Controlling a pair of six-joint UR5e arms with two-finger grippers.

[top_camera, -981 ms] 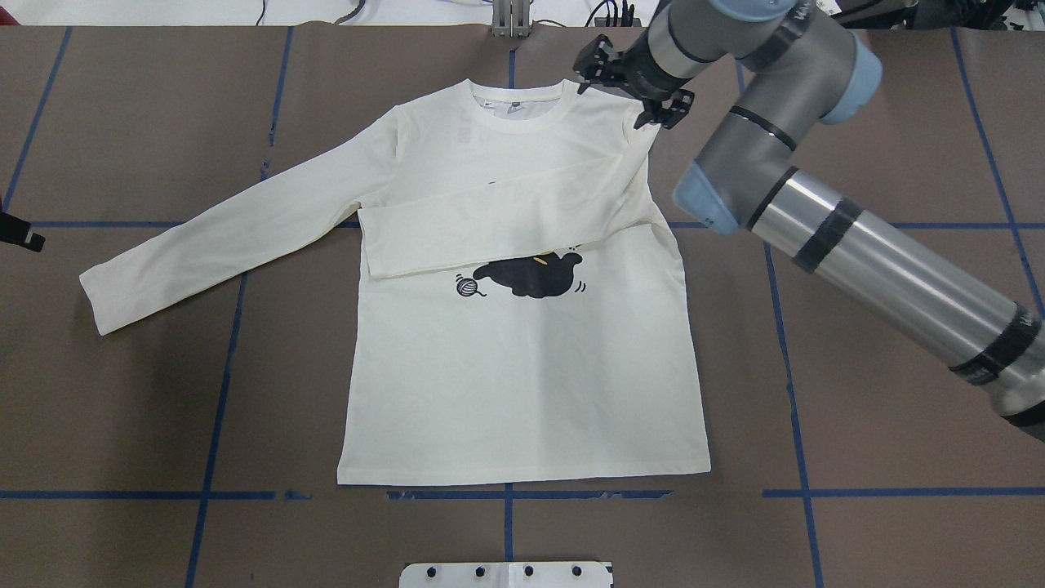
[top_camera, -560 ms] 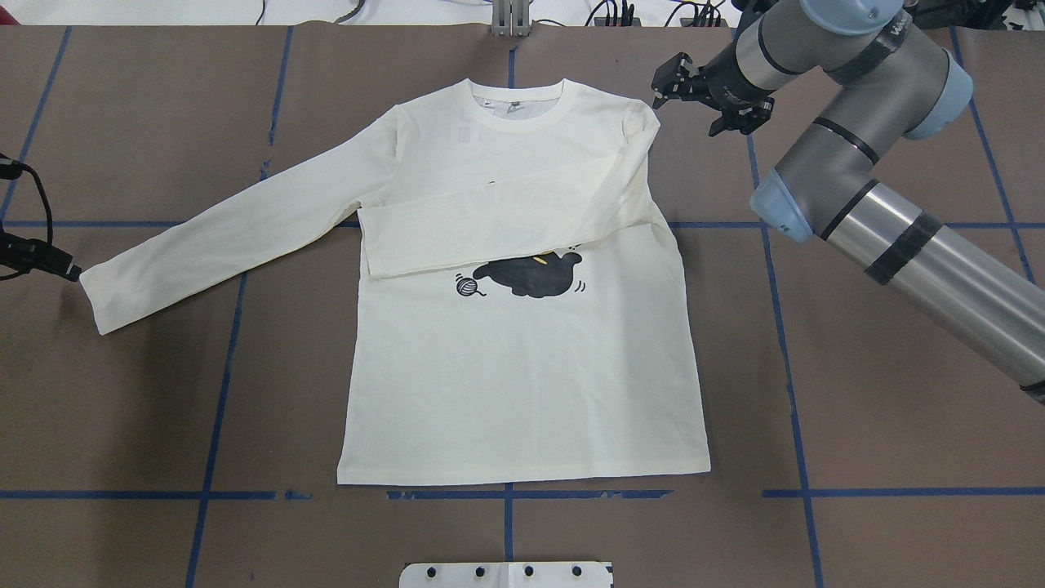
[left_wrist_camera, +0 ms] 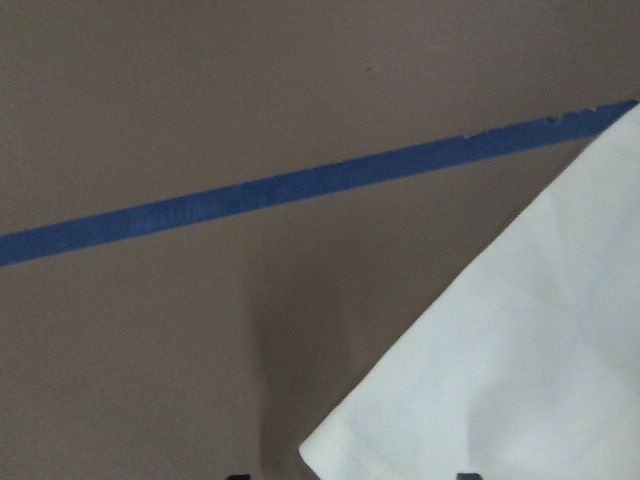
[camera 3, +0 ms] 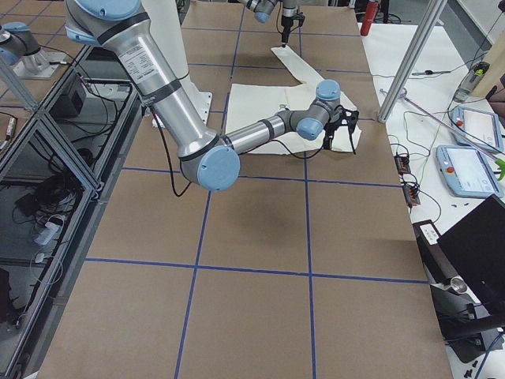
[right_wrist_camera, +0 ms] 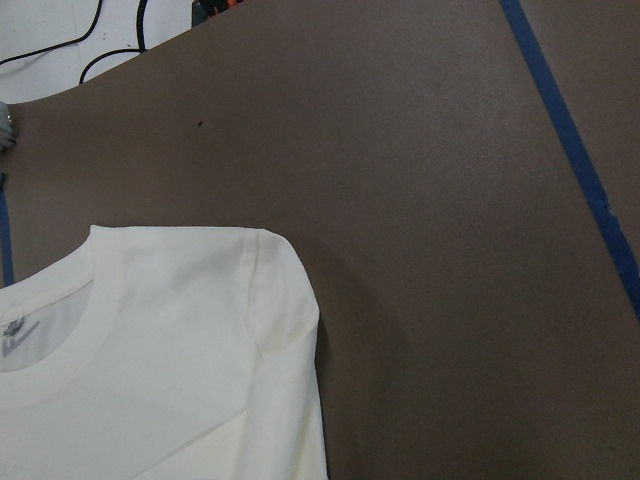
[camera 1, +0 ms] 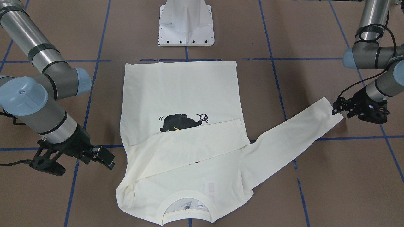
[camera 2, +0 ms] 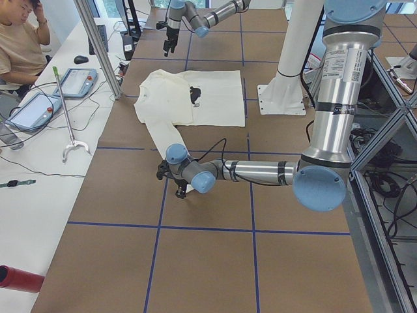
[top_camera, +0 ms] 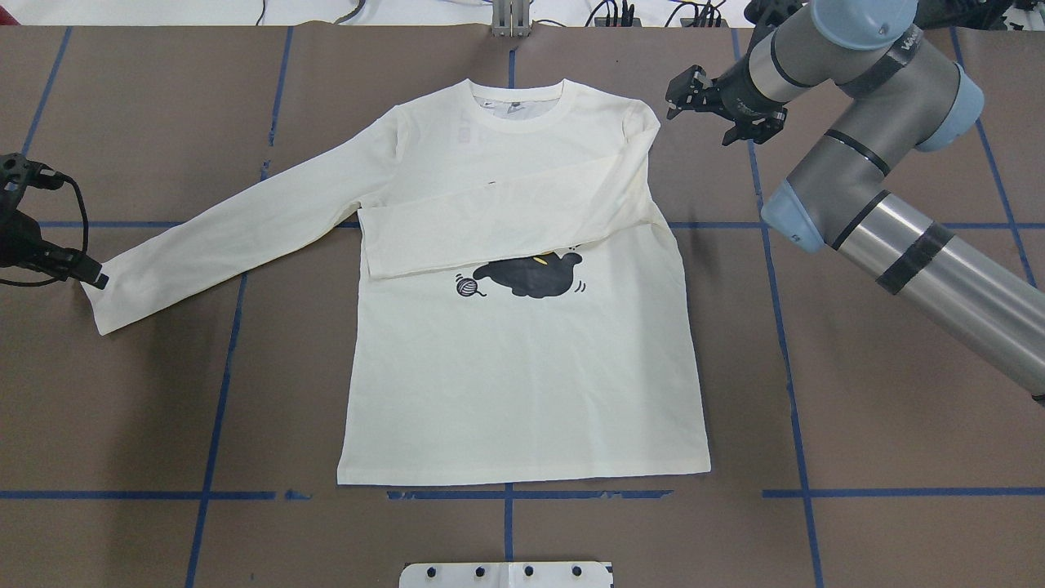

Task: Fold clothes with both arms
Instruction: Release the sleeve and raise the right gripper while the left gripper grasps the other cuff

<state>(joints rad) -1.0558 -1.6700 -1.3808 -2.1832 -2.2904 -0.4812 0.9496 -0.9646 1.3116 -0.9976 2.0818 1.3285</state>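
The cream-white shirt (top_camera: pixel 522 367) lies flat on the brown table, print side up, with the black cat (top_camera: pixel 531 273) showing. One sleeve (top_camera: pixel 506 220) is folded across the chest. The other sleeve (top_camera: pixel 237 237) stretches out to the overhead view's left. My left gripper (top_camera: pixel 91 278) sits at that sleeve's cuff (left_wrist_camera: pixel 500 350), open, with the cuff corner between its fingertips. My right gripper (top_camera: pixel 704 116) hovers open just off the shirt's shoulder (right_wrist_camera: pixel 270 290), apart from the cloth.
The white pedestal base (camera 1: pixel 186 23) stands beyond the shirt's hem. Blue tape lines (top_camera: pixel 220 359) cross the brown table cover. A person (camera 2: pixel 19 45) sits at a side table with tablets (camera 2: pixel 78 81) past the collar end.
My right gripper has pulled away from the shoulder, to the overhead view's right. My left gripper has come in from the left edge to the outstretched sleeve's cuff.
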